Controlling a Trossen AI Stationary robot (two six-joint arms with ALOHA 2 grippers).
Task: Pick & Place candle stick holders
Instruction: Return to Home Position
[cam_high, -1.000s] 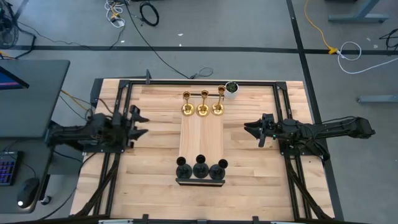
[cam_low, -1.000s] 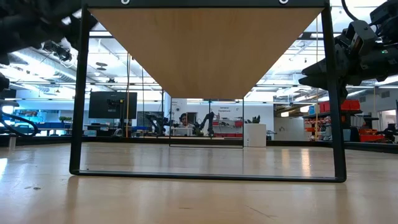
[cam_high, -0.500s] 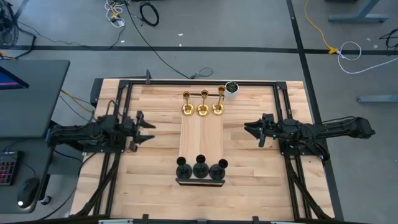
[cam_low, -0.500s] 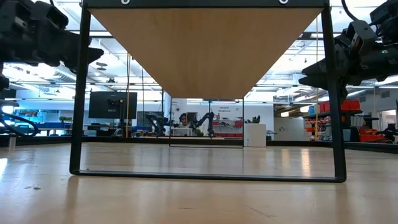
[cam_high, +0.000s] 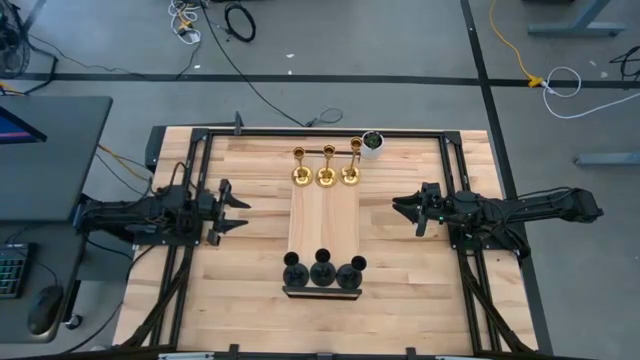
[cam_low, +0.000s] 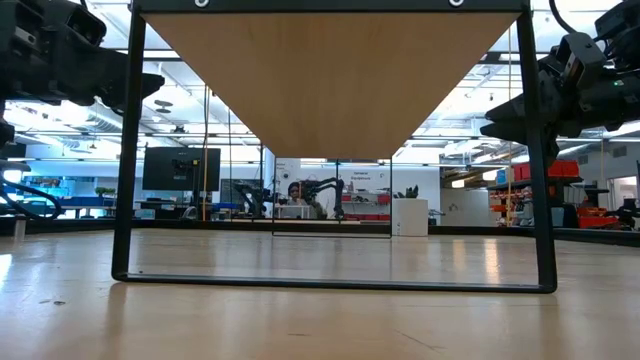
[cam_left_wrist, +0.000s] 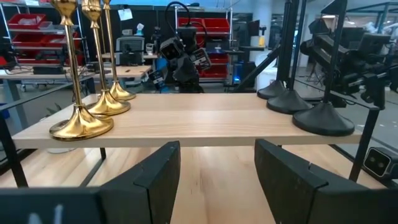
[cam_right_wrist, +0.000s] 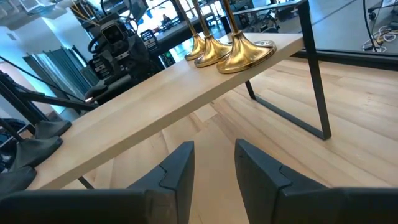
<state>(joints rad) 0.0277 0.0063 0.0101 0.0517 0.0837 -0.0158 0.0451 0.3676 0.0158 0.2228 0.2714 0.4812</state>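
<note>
Three gold candle stick holders (cam_high: 326, 176) stand on their round bases at the far end of a raised wooden shelf (cam_high: 325, 225); they also show in the left wrist view (cam_left_wrist: 81, 122) and the right wrist view (cam_right_wrist: 245, 55). Three black holders (cam_high: 322, 272) stand at the shelf's near end, also in the left wrist view (cam_left_wrist: 323, 118). My left gripper (cam_high: 238, 210) is open and empty left of the shelf, pointing at it. My right gripper (cam_high: 400, 208) is open and empty right of the shelf, pointing at it.
A small white pot with a green plant (cam_high: 372, 143) stands on the table by the far edge, right of the gold holders. The shelf rests on a black metal frame (cam_low: 130, 180). Black rails (cam_high: 190, 170) run along the table's sides.
My left gripper has moved a little toward the shelf, toward the table's right, and has come lower in the low view. My right arm has kept still.
</note>
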